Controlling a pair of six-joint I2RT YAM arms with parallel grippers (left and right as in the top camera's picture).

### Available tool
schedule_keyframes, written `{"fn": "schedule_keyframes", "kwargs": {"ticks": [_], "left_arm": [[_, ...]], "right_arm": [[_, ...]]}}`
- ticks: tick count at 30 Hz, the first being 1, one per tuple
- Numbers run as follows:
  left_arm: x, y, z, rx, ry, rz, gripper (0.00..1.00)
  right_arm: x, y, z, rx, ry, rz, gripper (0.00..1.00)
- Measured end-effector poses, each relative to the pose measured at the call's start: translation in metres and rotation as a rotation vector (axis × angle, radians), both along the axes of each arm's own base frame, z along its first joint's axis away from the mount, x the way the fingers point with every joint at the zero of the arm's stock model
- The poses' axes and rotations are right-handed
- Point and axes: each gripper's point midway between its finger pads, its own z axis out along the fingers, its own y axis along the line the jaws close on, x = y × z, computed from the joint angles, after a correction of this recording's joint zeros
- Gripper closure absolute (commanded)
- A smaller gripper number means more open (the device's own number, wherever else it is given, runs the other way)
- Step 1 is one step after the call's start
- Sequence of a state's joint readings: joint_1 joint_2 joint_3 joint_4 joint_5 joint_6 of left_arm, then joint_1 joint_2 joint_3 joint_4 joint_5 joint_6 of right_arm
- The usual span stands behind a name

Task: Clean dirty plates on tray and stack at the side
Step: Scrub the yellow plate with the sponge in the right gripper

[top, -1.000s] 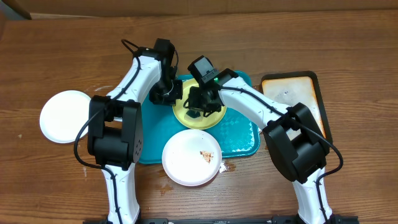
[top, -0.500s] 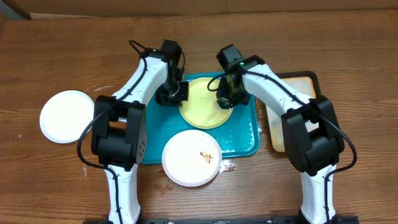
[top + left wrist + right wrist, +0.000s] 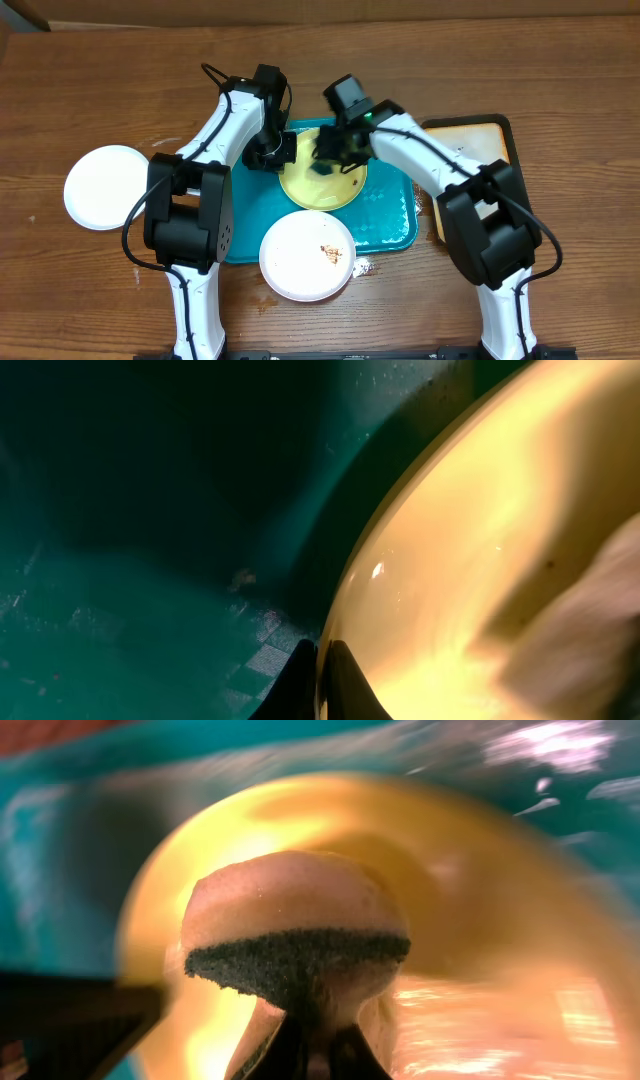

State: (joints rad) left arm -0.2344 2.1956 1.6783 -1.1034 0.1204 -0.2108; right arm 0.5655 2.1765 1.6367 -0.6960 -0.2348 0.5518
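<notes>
The pale yellow-green plate (image 3: 325, 187) lies at the back of the teal tray (image 3: 388, 225). My left gripper (image 3: 284, 152) is shut on its left rim; in the left wrist view the fingertips (image 3: 322, 682) pinch the plate's edge (image 3: 470, 540). My right gripper (image 3: 333, 158) is over the plate, shut on a tan sponge (image 3: 295, 925) with a dark scouring side, pressed against the plate (image 3: 490, 890). A white plate (image 3: 307, 255) with a brown smear overlaps the tray's front edge. Another white plate (image 3: 103, 187) sits on the table at the left.
A smaller tan tray (image 3: 497, 145) with a black rim lies to the right of the teal tray, partly under my right arm. Small crumbs (image 3: 366, 267) lie on the wooden table by the front plate.
My right gripper has swept the sponge from the plate's right side back to its middle. The yellow-green plate shifted slightly left. The left gripper keeps its hold on the rim.
</notes>
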Motion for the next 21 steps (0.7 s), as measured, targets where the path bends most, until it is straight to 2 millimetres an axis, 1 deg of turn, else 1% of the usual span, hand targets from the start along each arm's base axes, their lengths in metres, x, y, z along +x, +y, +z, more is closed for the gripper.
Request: {"fn": "schedule_keyframes", "kwargs": {"ticks": [3,5,7,13,21], "left_arm": [[0.0,0.0,0.0,0.001,0.001,-0.002,0.96],[0.0,0.0,0.0,0.001,0.001,-0.002,0.96],[-0.001,0.0,0.0,0.002,0.003,-0.002,0.96],[-0.004,0.0,0.0,0.005,0.015,-0.002,0.96],[-0.005,-0.001,0.0,-0.001,0.021,-0.002,0.96]], "right_arm": [[-0.013,0.017,0.001,0.022,0.016,0.037,0.96],[-0.019,0.019,0.0,0.017,0.036,0.026,0.96],[-0.024,0.014,-0.003,-0.007,0.065,0.0,0.96],[-0.03,-0.023,-0.016,-0.154,0.126,-0.112,0.96],[-0.019,-0.078,-0.018,-0.323,0.114,-0.252,0.96]]}}
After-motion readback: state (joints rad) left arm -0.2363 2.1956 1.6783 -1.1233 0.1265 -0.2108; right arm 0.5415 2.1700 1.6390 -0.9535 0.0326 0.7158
